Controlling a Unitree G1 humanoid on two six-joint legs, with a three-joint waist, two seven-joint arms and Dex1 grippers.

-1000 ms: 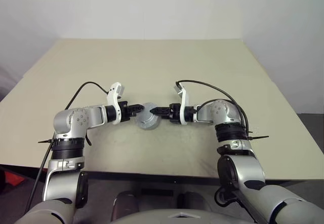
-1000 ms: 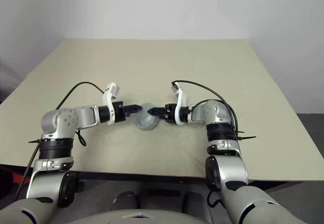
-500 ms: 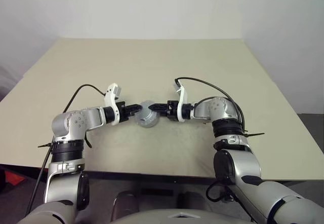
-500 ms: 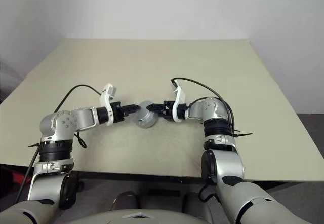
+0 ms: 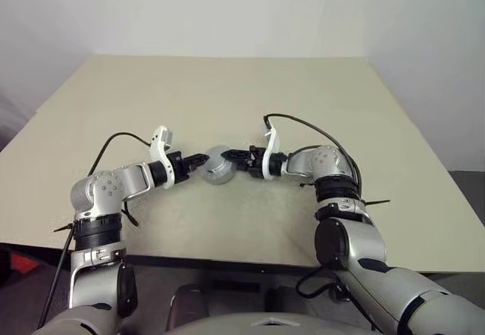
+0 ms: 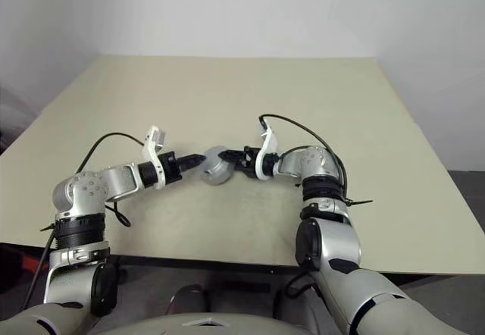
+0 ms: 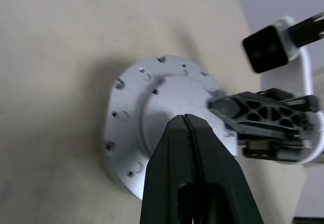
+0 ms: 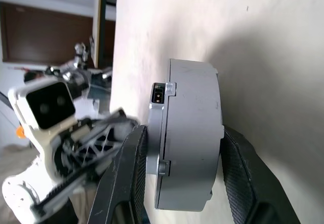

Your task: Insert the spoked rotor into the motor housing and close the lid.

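The right end effector [image 8: 172, 178] is clamped across the thickness of the grey round motor housing [image 8: 190, 133], held above the beige surface [image 5: 303, 100]; the left end effector [image 7: 186, 125], fingers pressed together, is just short of its flat face

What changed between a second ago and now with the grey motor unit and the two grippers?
The right gripper has lifted the closed motor housing up and away from the robot, tilting it more on edge. The left gripper drew back to the left, fingers shut, tip just off its face. The right fingers still clamp the housing across its thickness. The table is unchanged.
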